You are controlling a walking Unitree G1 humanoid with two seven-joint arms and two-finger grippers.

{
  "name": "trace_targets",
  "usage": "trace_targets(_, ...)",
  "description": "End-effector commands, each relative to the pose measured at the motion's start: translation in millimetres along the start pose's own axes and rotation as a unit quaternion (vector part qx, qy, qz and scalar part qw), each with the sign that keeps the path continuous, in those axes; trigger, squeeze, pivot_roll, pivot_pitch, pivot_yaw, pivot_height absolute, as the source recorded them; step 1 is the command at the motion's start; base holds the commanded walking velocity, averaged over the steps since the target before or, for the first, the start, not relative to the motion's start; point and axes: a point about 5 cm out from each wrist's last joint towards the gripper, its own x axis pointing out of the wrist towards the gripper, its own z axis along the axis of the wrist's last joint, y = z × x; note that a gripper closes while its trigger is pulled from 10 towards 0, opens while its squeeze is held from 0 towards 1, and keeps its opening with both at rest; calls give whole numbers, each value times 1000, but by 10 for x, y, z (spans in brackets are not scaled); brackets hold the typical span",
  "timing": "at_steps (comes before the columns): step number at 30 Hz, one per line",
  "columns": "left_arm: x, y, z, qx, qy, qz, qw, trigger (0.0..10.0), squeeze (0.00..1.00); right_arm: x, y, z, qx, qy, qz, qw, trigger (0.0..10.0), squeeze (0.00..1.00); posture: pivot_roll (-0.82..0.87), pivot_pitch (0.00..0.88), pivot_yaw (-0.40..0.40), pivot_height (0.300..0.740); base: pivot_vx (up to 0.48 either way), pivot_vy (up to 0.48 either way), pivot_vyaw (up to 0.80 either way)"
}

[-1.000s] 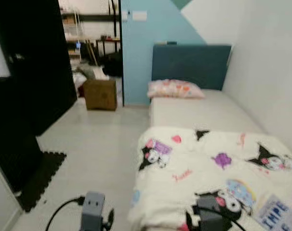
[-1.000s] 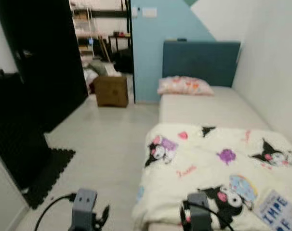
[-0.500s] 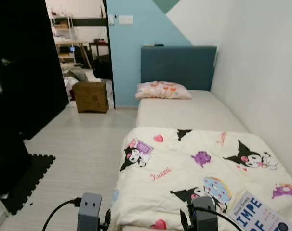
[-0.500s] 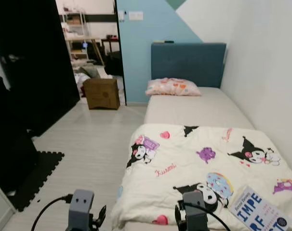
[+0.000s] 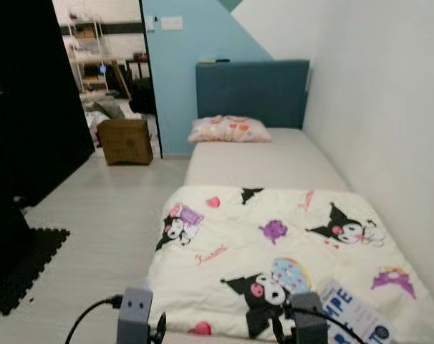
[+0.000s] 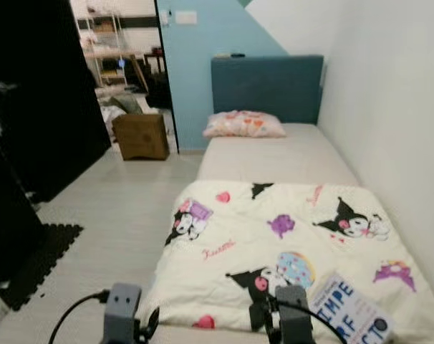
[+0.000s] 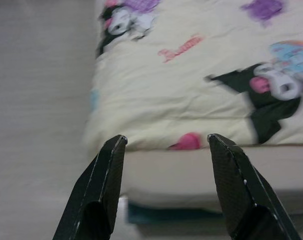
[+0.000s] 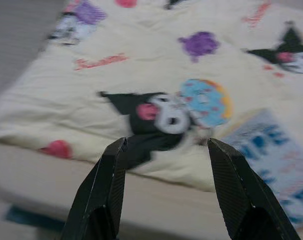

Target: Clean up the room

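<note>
A cream blanket printed with cartoon figures covers the near half of the bed. A white book with blue lettering lies on its near right corner. A pink patterned pillow rests against the blue headboard. My left gripper is open, held before the bed's near left corner. Over the blanket's near edge my right gripper is open too, with the book just beyond its fingers. Both wrists show low in the eye views, the left wrist and the right wrist.
A brown cardboard box stands on the pale floor by an open doorway to a cluttered room. Dark furniture lines the left side, with a black foam mat before it. A white wall runs along the bed's right.
The camera has swung toward the bed, so the blanket and book sit more central. Both grippers stay open.
</note>
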Motion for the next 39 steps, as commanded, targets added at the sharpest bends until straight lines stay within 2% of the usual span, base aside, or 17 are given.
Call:
trace_targets(1,-38,61,-71,2,15,9,1000,10000,0,-20,39,-39,10,9,4,1000,10000,0,-35,135,-9,740,0,-322,0)
trace_targets(27,-39,77,-70,4,15,9,1000,10000,0,-29,33,-50,13,11,1,1000,10000,0,-36,141,-5,740,0,-322,0)
trace_targets(31,-38,149,27,-11,-14,25,1000,10000,0,-39,37,-58,14,12,-1,1000,10000,0,-34,140,-3,740,0,120,0)
trace_targets(39,-42,159,46,-10,-23,23,999,10000,0,-41,55,-64,15,13,1,1000,10000,0,-31,139,-2,740,0,410,0)
